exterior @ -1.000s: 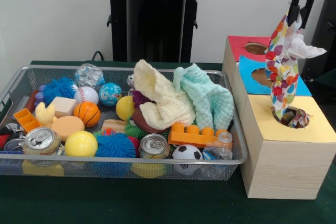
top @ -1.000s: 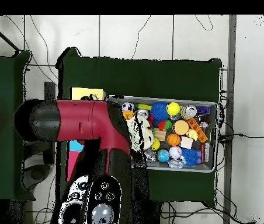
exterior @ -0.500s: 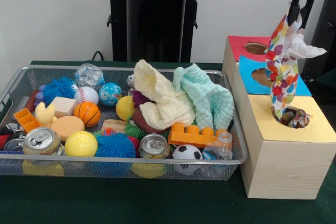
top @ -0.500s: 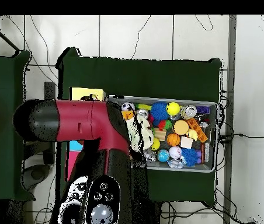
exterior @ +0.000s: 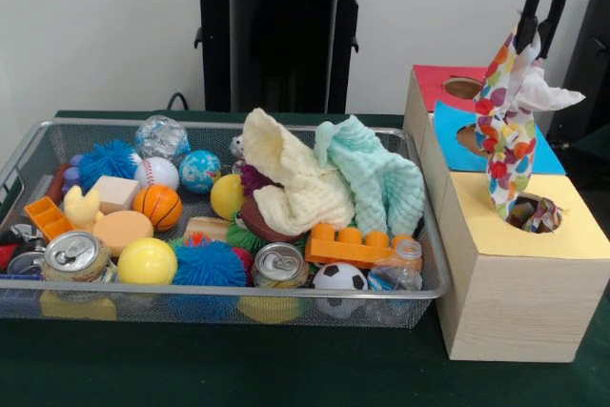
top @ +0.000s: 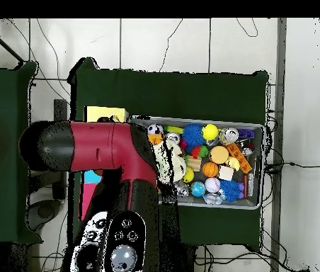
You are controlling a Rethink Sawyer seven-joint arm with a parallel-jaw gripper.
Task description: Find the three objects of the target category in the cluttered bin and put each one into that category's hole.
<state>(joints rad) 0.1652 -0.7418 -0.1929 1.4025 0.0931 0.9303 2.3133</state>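
Spotted cloth point(exterior: 505, 131) above yellow box's hole point(exterior: 530, 213)

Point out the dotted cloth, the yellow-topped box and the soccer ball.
dotted cloth point(exterior: 505, 140), front view, middle of the hanging fabric
yellow-topped box point(exterior: 562, 235), front view, bare yellow top beside the hole
soccer ball point(exterior: 340, 279), front view, its upper face

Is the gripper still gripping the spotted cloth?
Touching. The front view shows the gripper pinching the top of the spotted cloth, which hangs over the yellow box's hole.
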